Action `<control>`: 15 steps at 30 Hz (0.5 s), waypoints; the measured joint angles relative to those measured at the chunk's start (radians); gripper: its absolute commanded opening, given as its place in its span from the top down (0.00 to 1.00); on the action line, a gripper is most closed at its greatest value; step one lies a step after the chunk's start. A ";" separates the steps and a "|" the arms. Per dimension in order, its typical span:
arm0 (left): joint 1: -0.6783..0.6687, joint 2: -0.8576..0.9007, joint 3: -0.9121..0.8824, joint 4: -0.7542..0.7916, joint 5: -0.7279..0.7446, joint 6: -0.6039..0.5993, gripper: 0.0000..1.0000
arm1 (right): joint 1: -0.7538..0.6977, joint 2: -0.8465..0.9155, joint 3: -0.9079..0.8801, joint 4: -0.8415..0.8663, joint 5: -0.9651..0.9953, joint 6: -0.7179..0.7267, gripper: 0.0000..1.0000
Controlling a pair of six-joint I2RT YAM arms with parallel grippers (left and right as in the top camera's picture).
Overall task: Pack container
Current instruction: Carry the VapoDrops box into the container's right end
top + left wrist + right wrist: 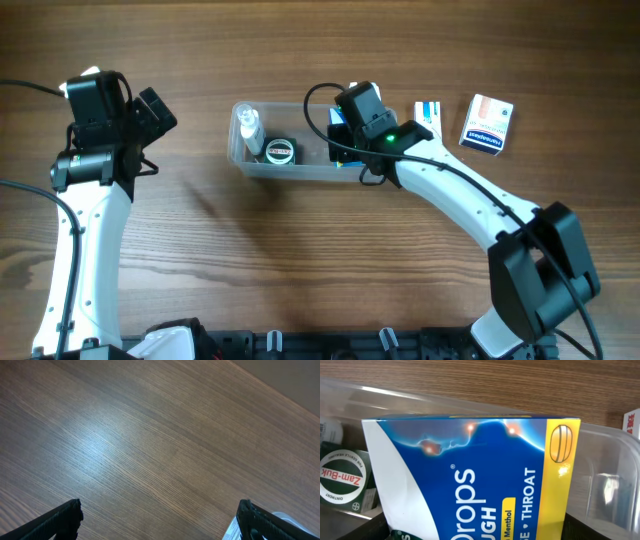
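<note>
left gripper [160,516]: jaws wide apart, nothing between them, over the table [150,435].
right gripper [345,143]: closed around the blue box [470,470], inside the container [290,172], next to the zam-buk tin [340,477].

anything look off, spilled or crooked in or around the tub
Nothing spilled or damaged. The blue box is tilted in the container, but the right gripper holds it there mid-placement, so that looks normal.
</note>
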 measured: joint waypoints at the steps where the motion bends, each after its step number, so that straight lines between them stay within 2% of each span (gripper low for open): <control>1: 0.000 0.000 0.000 0.000 0.000 0.000 0.00 | 0.000 0.000 0.000 0.000 0.002 0.000 0.34; 3: 0.000 0.000 0.000 0.000 0.000 0.000 0.00 | 0.000 0.000 0.000 -0.001 0.006 0.000 0.34; 6: 0.000 0.000 0.000 0.000 0.000 0.000 0.00 | 0.000 0.000 0.000 -0.001 0.013 0.000 0.28; 15: 0.000 0.000 0.000 0.000 0.000 0.000 0.00 | 0.000 0.000 0.000 -0.006 0.024 0.000 0.27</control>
